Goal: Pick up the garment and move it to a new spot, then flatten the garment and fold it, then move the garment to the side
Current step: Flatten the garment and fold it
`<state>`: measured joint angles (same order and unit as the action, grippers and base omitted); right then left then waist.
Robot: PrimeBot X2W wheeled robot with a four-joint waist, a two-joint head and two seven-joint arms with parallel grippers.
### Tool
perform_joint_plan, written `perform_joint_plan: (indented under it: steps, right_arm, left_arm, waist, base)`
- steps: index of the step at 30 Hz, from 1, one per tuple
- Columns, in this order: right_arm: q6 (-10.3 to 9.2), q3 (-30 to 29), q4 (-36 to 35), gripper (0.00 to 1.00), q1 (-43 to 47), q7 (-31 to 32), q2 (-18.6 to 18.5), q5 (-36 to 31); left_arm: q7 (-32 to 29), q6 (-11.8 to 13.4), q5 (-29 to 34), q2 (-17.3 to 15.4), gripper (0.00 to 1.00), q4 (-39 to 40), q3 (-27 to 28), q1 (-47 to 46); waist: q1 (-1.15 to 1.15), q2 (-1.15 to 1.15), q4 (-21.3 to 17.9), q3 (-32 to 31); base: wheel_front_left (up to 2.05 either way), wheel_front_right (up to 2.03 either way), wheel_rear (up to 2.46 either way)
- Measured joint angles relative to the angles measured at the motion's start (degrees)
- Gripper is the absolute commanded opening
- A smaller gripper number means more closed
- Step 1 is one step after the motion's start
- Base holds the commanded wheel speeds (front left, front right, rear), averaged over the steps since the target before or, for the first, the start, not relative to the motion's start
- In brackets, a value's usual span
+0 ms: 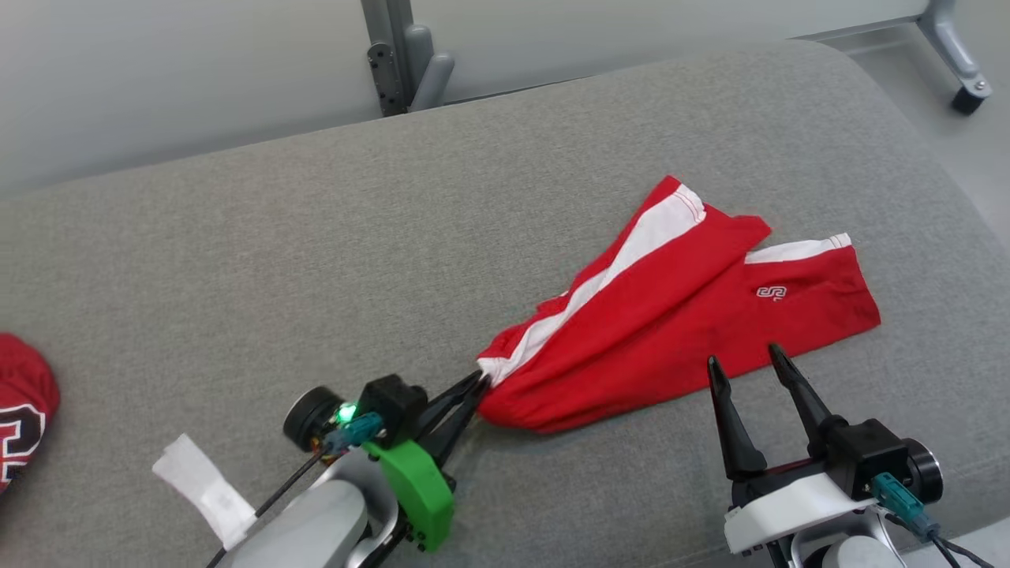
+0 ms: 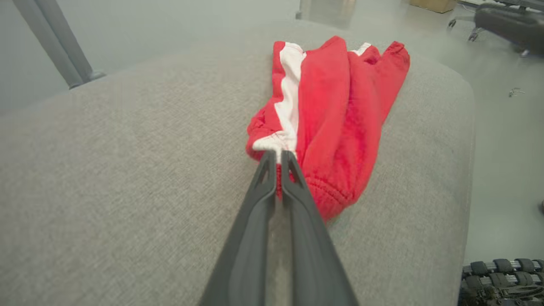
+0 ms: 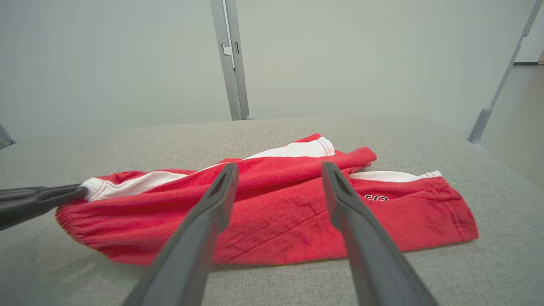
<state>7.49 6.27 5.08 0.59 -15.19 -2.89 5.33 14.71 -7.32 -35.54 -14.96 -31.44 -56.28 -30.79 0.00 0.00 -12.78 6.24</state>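
The garment (image 1: 671, 331) is a pair of red shorts with white side stripes, lying bunched on the grey padded surface (image 1: 316, 260). My left gripper (image 1: 480, 383) is shut on its waistband corner at the lower left end; in the left wrist view the closed fingers (image 2: 276, 159) pinch the white and red edge of the shorts (image 2: 335, 119). My right gripper (image 1: 746, 359) stands open just in front of the near hem, fingertips over the cloth edge. In the right wrist view its spread fingers (image 3: 278, 168) frame the shorts (image 3: 289, 216), and the left gripper's fingers (image 3: 46, 197) enter from the left.
Another red garment with white lettering (image 1: 24, 406) lies at the far left edge of the surface. A white tag or cloth strip (image 1: 205, 485) sits near my left forearm. A grey metal post (image 1: 402, 55) stands behind the surface, and the surface's right edge drops to the floor (image 2: 505, 161).
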Motion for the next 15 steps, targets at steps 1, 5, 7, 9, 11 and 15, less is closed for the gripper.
perform_joint_plan:
  steps: [1, 5, 7, 9, 11, 15]
  right_arm:
    - [0.00, 0.10, 0.00, 1.00, -0.10, 0.00, 0.00, -0.05]
    - [0.00, 0.25, -0.07, 1.00, -0.37, 0.00, 0.00, -0.08]
    - [0.00, 0.42, -0.07, 1.00, -0.38, 0.00, 0.02, -0.08]
    - [0.00, 0.67, 0.01, 1.00, -0.37, 0.00, 0.01, -0.07]
    - [0.00, 0.98, 0.08, 1.00, -0.36, 0.00, 0.02, 0.15]
    - [0.00, 1.29, 0.22, 1.00, -0.35, 0.00, 0.01, 0.44]
  left_arm:
    - [0.02, 0.03, -0.36, -0.53, 0.00, -0.51, 0.60, 1.24]
    - [0.25, 2.40, -0.98, -2.05, 0.00, -2.21, 3.47, 4.10]
    - [0.25, 3.52, -0.88, -2.67, 0.00, -2.57, 5.27, 4.71]
    - [0.27, 4.95, 0.25, -3.50, 0.00, -3.16, 6.89, 4.75]
    - [0.29, 6.16, 0.68, -4.03, 0.00, -3.59, 8.95, 4.82]
    - [0.33, 7.40, 1.32, -4.12, 0.00, -4.15, 12.43, 4.82]
  waist:
    - [0.00, 0.00, 0.66, 0.12]
    - [0.00, 0.00, 3.00, 0.42]
    - [0.00, 0.00, 4.00, 0.48]
    - [0.00, 0.00, 4.85, 0.48]
    - [0.00, 0.00, 5.50, 0.38]
    - [0.00, 0.00, 6.20, 0.06]
  base:
    - [0.00, 0.00, 0.00]
    - [0.00, 0.00, 0.00]
    - [0.00, 0.00, 0.00]
    - [0.00, 0.00, 0.00]
    - [0.00, 0.00, 0.00]
    - [0.00, 0.00, 0.00]
